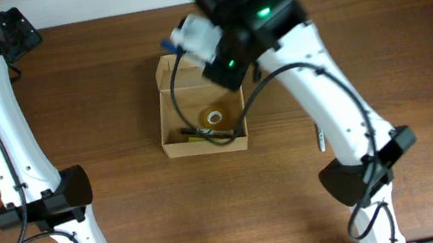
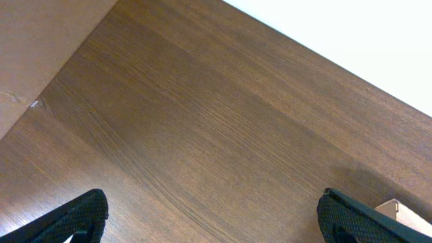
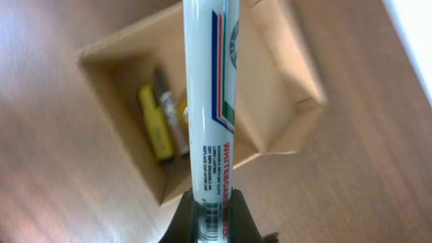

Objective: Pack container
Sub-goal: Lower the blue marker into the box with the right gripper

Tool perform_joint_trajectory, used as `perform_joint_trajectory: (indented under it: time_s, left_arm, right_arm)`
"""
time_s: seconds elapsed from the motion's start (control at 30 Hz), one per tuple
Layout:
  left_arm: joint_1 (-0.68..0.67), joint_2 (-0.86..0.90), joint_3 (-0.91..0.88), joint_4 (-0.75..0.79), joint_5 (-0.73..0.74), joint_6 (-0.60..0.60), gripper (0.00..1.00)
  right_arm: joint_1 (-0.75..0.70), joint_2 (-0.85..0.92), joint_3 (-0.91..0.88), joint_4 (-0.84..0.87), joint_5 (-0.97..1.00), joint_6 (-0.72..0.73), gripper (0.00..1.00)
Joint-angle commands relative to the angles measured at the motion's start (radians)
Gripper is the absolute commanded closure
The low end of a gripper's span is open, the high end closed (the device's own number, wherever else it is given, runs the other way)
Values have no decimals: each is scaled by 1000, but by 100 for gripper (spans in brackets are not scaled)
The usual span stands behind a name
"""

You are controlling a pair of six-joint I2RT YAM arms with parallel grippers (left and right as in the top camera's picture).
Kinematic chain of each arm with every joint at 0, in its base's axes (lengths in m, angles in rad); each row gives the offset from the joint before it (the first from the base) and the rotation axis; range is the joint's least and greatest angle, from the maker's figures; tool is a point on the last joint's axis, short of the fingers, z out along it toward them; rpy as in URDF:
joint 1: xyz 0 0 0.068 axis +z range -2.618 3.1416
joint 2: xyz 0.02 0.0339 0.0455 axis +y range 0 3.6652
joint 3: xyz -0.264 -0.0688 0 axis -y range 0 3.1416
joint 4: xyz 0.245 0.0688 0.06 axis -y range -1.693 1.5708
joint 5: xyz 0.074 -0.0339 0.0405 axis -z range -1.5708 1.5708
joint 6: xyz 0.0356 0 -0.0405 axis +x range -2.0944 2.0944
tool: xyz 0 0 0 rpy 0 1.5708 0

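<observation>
Count on the table (image 1: 110, 112): 1 small tan cardboard container (image 1: 203, 148), rectangular, lid flap (image 1: 170, 72) folded open toward the far edge. It sits about midway between the left and right edges, nearer the far edge than the near one.

Contents seen from overhead and the right wrist view:
- 1 roll of clear tape with a yellowish core (image 1: 215, 118), lying flat near the middle of the container floor.
- 1 yellow pen-shaped item (image 3: 154, 125) and 1 dark slim pen (image 3: 169, 108), side by side and touching, along the near wall of the container.

Right jaws: pressed onto 1 white whiteboard marker (image 3: 206, 101) with red, blue and green printing. They pinch it at one end, and the barrel sticks out sideways over the open container (image 3: 277, 81), above it and not touching it.

Left jaws: spread wide with nothing between them, at the far left corner of the table. Both dark fingertips (image 2: 74, 219) are over bare wood.

1 thin pale object (image 1: 321, 135) lies on the table beside the right arm; it is too small to identify.
</observation>
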Motion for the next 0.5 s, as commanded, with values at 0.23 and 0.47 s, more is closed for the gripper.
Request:
perform_joint_trajectory:
  time_s: [0.23, 0.47]
  left_arm:
    - [4, -30, 9, -1, -8, 12, 0]
    - [4, -30, 9, -1, -8, 12, 0]
  right_arm:
    - [35, 24, -554, 284, 32, -139, 96]
    - [28, 32, -725, 431, 31, -99, 96]
